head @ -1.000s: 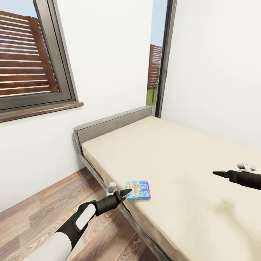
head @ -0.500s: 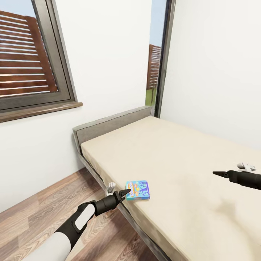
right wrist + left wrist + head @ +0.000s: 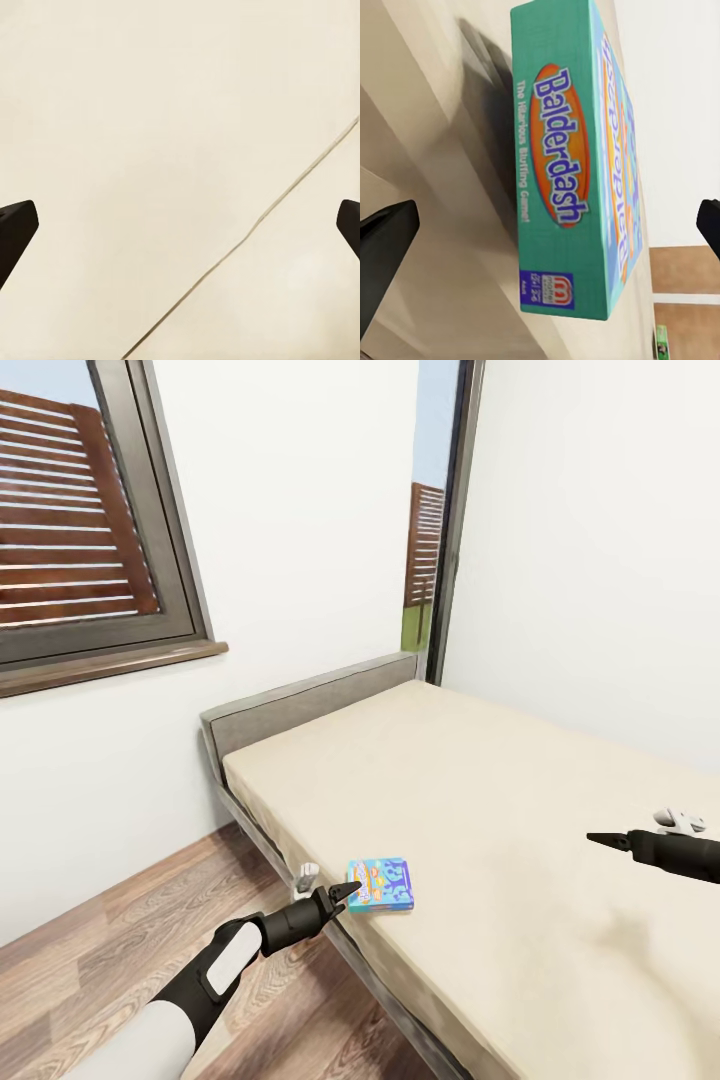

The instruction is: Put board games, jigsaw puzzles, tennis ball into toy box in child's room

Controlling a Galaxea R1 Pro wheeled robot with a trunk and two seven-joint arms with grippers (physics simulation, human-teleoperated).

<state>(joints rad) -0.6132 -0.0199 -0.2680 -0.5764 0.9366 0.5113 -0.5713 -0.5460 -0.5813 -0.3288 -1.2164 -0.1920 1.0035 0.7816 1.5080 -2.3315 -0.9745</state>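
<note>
Near the bed's (image 3: 520,830) long floor-side edge, toward the headboard, the Balderdash board game (image 3: 382,885) lies flat, faced side-on by the left gripper (image 3: 347,891) with fingers spread for clamping, while the right gripper (image 3: 600,840), likewise parted, is held over bare mattress.

board game (image 3: 381,886) on bed (image 3: 520,840), near its edge
</note>
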